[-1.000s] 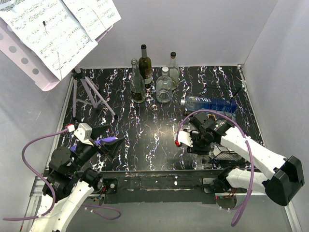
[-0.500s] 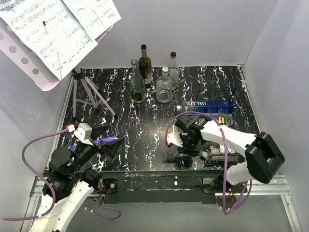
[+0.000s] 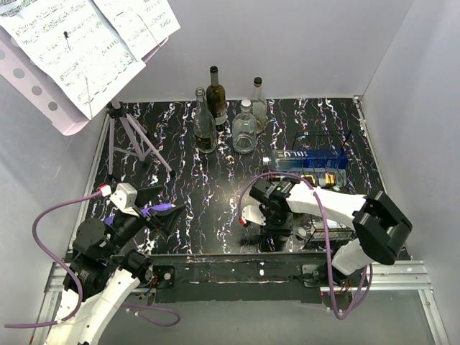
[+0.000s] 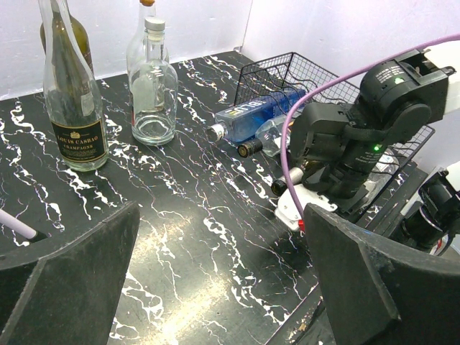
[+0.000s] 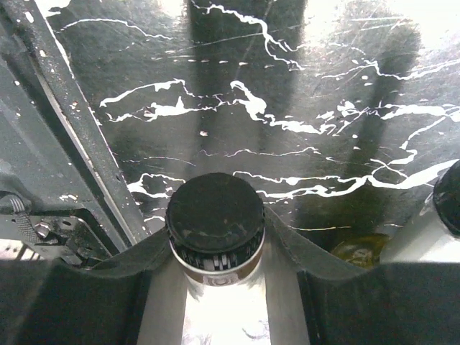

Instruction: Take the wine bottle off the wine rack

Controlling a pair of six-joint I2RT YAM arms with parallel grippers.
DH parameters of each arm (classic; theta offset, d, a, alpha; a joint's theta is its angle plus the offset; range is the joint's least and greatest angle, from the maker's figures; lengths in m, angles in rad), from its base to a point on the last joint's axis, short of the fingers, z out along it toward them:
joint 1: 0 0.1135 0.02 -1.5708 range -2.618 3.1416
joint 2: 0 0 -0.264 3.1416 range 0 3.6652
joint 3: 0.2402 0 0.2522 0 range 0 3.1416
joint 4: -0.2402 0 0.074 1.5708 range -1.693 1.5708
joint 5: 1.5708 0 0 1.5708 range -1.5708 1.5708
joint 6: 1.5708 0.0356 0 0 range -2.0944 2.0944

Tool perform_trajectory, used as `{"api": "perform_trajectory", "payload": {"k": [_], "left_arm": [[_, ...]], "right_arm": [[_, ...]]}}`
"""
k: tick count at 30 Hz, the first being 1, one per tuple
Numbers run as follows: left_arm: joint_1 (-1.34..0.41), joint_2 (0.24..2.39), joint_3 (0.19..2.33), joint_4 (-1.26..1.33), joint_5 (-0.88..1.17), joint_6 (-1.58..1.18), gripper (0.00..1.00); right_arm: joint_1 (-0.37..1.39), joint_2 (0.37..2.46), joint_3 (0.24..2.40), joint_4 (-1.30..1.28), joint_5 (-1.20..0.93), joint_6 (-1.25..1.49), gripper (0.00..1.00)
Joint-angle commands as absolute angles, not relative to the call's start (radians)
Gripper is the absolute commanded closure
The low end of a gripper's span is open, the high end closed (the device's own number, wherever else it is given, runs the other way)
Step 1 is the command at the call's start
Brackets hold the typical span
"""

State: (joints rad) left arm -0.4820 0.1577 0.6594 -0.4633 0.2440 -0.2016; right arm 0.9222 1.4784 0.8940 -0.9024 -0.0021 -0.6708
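Although the right gripper [image 5: 215, 248] is clamped on the neck of the bottle [image 5: 215, 215], just behind its black ribbed cap, the job looks only partly done. From the left wrist view the capped end pokes out toward the middle of the table, while the body runs back under the arm toward the rack [image 4: 273, 72]. The arm hides whether it lies on the wire, so I cannot say it is free. Left to do, as I judge it: draw the bottle clear and set it down. The left gripper [image 4: 223, 212] hangs near its base, jaws wide apart and holding nothing. A blue bottle [image 4: 251, 118] lying in the rack reads "BLU". The champagne bottle [image 4: 72, 108] standing at the back has a black label that seems to read "LOUIS CASBAO".
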Motion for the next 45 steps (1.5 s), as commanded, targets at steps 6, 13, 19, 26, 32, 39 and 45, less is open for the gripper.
{"api": "perform_trajectory", "payload": {"k": [6, 13, 19, 26, 32, 39, 45], "left_arm": [[-0.488, 0.153, 0.673, -0.457, 0.239, -0.195, 0.02], [-0.488, 0.15, 0.672, -0.457, 0.238, -0.195, 0.02], [-0.488, 0.153, 0.672, -0.457, 0.239, -0.195, 0.02], [-0.488, 0.158, 0.672, -0.456, 0.241, -0.195, 0.02], [-0.488, 0.156, 0.673, -0.457, 0.232, -0.193, 0.02], [-0.488, 0.152, 0.675, -0.46, 0.222, -0.193, 0.02], [-0.488, 0.138, 0.68, -0.471, 0.18, -0.193, 0.02]], "right_arm": [[0.983, 1.54, 0.989, -0.884, -0.02, -0.609, 0.99], [1.0, 1.552, 1.026, -0.879, -0.011, -0.606, 0.99], [1.002, 1.552, 1.052, -0.887, -0.026, -0.589, 0.99], [1.028, 1.551, 1.088, -0.876, -0.075, -0.575, 0.99], [1.061, 1.572, 1.129, -0.876, -0.083, -0.572, 0.99], [1.1, 1.588, 1.193, -0.882, -0.1, -0.572, 0.99], [1.134, 1.592, 1.247, -0.877, -0.129, -0.572, 0.99]]}}
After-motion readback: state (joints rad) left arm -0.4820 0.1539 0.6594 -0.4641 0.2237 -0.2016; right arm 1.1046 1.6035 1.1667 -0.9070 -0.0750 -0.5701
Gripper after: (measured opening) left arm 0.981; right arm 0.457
